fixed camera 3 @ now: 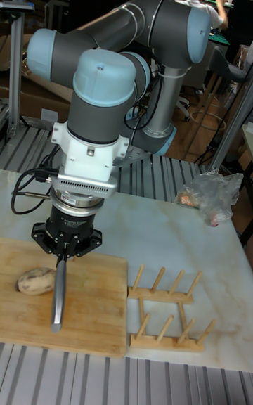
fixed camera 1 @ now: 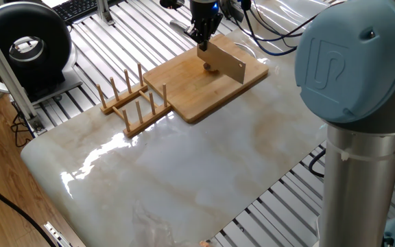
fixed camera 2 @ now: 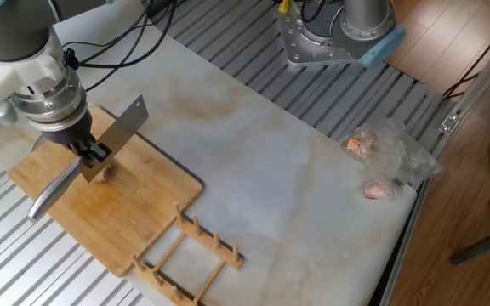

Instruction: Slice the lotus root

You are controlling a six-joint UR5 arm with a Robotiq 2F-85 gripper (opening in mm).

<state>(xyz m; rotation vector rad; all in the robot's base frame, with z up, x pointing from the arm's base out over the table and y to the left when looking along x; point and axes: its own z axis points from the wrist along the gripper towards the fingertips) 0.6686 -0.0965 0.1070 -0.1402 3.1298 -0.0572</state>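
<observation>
The lotus root (fixed camera 3: 35, 280) is a small tan chunk lying on the bamboo board (fixed camera 3: 88, 324). My gripper (fixed camera 3: 63, 254) is shut on a knife (fixed camera 3: 57, 297) whose blade points down at the board, just right of the root. In the other fixed view the grey blade (fixed camera 2: 127, 126) slants up from the gripper (fixed camera 2: 93, 154), and the lotus root (fixed camera 2: 102, 172) peeks out right below it. In one fixed view the gripper (fixed camera 1: 203, 43) holds the blade (fixed camera 1: 228, 62) over the board (fixed camera 1: 197, 92), with the lotus root (fixed camera 1: 209, 67) beside the blade's near end. Whether blade and root touch is unclear.
A wooden peg rack (fixed camera 2: 190, 255) (fixed camera 1: 132, 103) (fixed camera 3: 167, 306) lies next to the board. A crumpled plastic bag (fixed camera 2: 384, 157) with pinkish items sits near the far table corner. The arm's base (fixed camera 2: 339, 34) stands at the table's edge. A black round device (fixed camera 1: 26, 42) is off the table.
</observation>
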